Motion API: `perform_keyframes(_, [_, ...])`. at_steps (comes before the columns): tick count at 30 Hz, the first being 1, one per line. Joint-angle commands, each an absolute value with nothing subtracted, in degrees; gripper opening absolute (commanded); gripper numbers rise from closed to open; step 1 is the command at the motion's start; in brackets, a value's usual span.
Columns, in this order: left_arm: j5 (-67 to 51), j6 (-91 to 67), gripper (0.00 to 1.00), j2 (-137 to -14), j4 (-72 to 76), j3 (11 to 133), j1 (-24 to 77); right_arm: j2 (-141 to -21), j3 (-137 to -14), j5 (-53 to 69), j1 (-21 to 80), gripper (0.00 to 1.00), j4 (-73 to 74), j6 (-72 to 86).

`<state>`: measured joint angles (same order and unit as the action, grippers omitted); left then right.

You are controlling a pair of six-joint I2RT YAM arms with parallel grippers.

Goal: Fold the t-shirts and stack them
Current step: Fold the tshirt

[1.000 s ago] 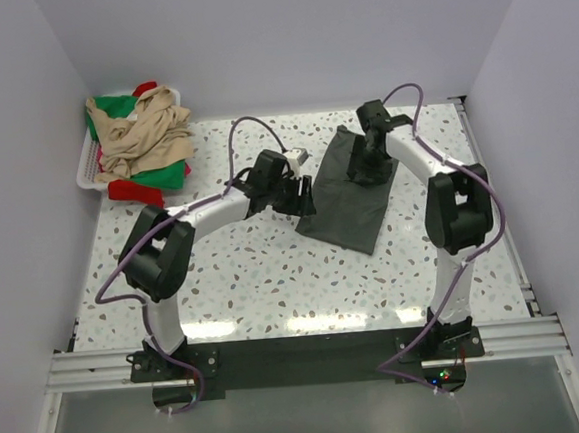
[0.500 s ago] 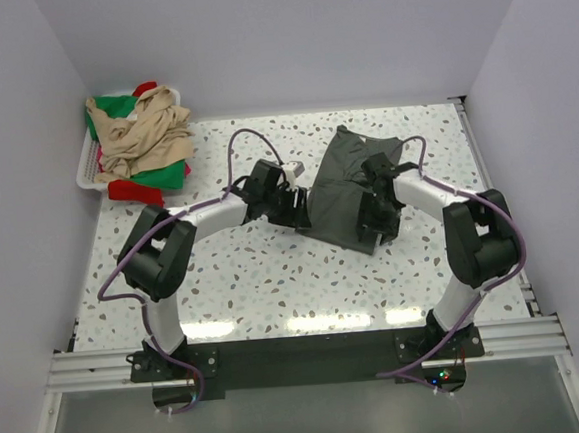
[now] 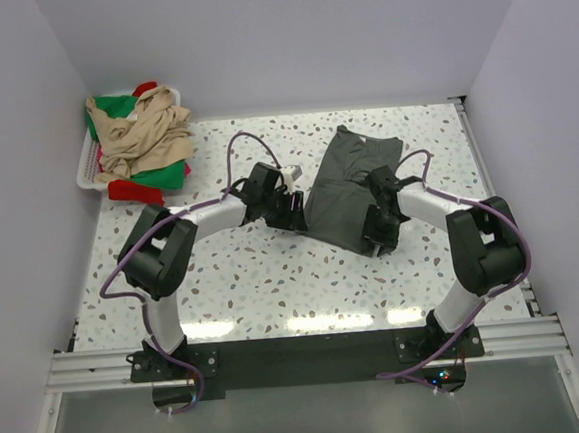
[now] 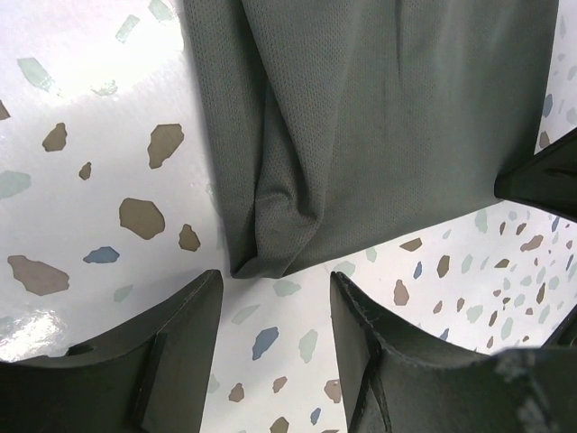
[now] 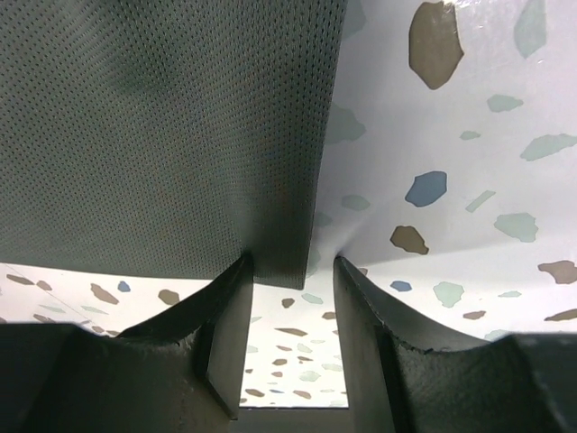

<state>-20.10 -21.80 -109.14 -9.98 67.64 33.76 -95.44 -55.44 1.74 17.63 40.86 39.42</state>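
A dark grey t-shirt (image 3: 345, 184) lies folded in a long strip in the middle of the table. My left gripper (image 3: 297, 216) is low at its near left corner. In the left wrist view that gripper (image 4: 275, 281) is open, and the shirt's corner (image 4: 270, 244) lies just ahead of the gap, touching neither finger. My right gripper (image 3: 379, 237) is down at the near right corner. In the right wrist view it (image 5: 293, 263) stands open on the table, with the shirt's corner (image 5: 287, 244) lying between its fingertips. Beige (image 3: 143, 133), green (image 3: 161, 176) and red (image 3: 134, 192) t-shirts are heaped at the far left.
A white plastic basket (image 3: 85, 164) under the heap stands in the far left corner against the wall. Side walls close the table on left and right. Speckled tabletop (image 3: 264, 279) lies between the shirt and the arm bases.
My right arm has swung from the shirt's far end back to its near right corner. The left gripper has edged nearer along the left side. Both jaws have narrowed.
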Motion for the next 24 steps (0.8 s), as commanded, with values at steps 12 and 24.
perform_keyframes(12, [-19.0, -20.8, 0.47, -111.9, -11.2, 68.6, 33.2, -96.1, -54.2, 3.5, 17.9, 0.36, 38.9, 40.7])
perform_keyframes(24, [-23.3, -23.1, 0.38, -114.6, -9.2, 67.9, 33.4, -95.6, -54.1, 3.7, 17.8, 0.33, 39.3, 40.0])
